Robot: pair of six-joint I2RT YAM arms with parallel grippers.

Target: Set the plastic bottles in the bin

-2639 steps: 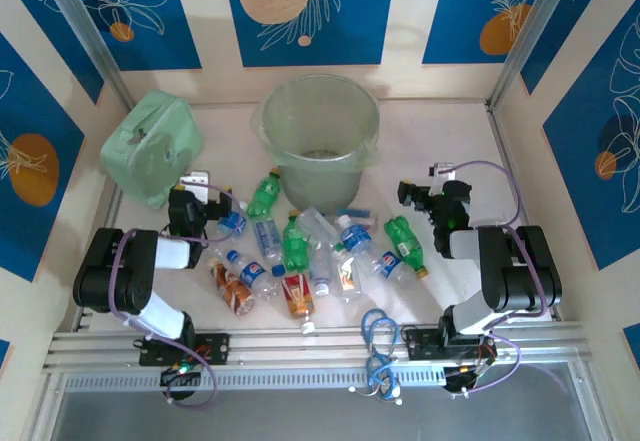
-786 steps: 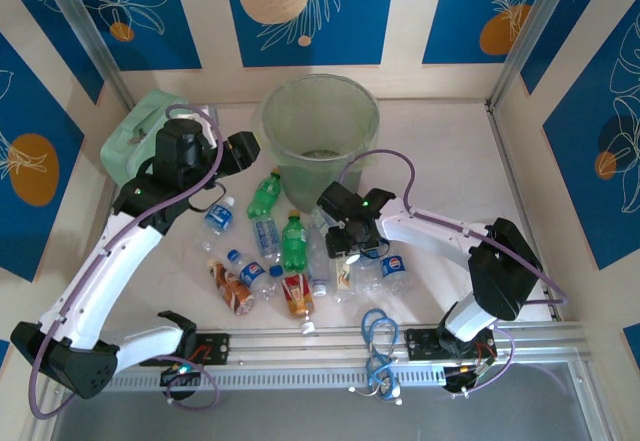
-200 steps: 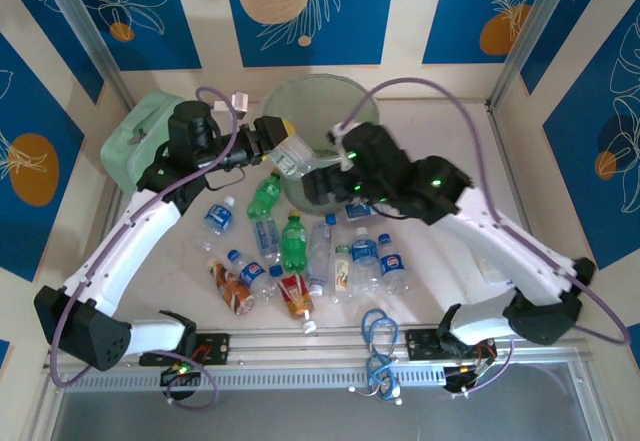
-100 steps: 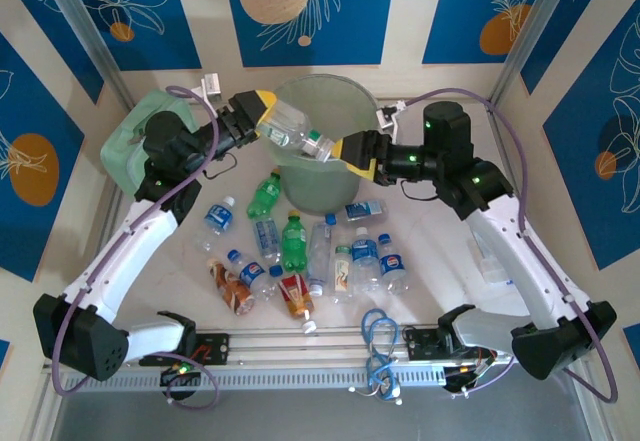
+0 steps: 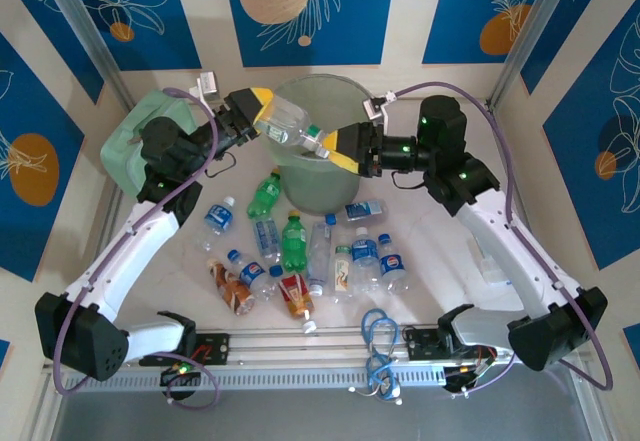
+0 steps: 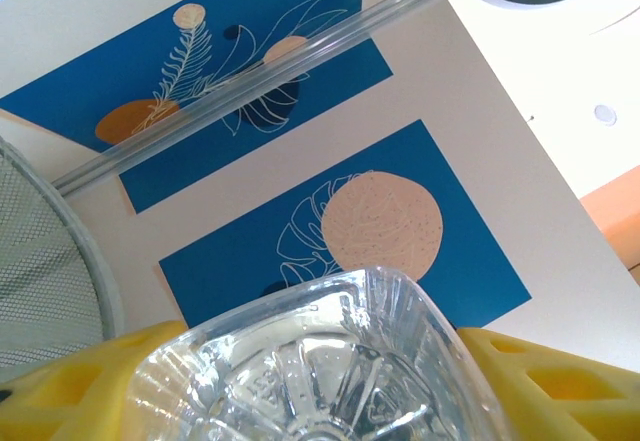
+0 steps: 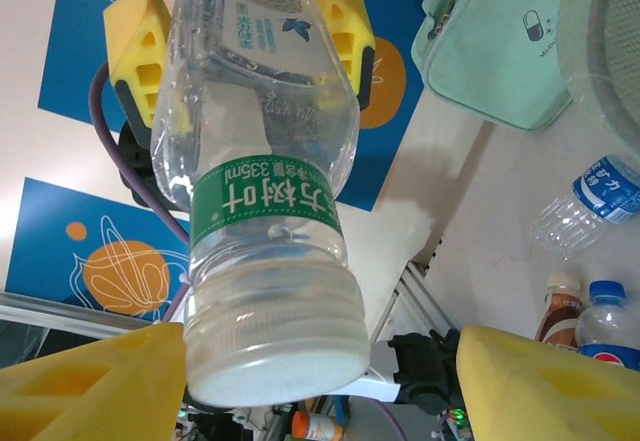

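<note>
A clear bottle (image 5: 288, 126) with a green label and white cap hangs tilted over the bin (image 5: 305, 189). My left gripper (image 5: 262, 113) is shut on its base end; its yellow fingers (image 6: 560, 381) press the base (image 6: 320, 361). My right gripper (image 5: 332, 147) faces it from the right, open. The cap (image 7: 275, 346) sits between its yellow fingers (image 7: 90, 386), close to the left one and clear of the right one. Several more plastic bottles lie on the table before the bin, among them a green one (image 5: 265, 194) and a blue-labelled one (image 5: 218, 216).
The mint-green soft case (image 5: 150, 146) stands left of the bin, under the left arm. More bottles (image 5: 350, 261) crowd the near middle of the table. Blue cable loops (image 5: 378, 346) lie on the front rail. Patterned walls close in three sides.
The left gripper lifted the clear bottle up over the bin's rim. The right gripper swung up to face it, reached the cap end and narrowed its jaws around the cap.
</note>
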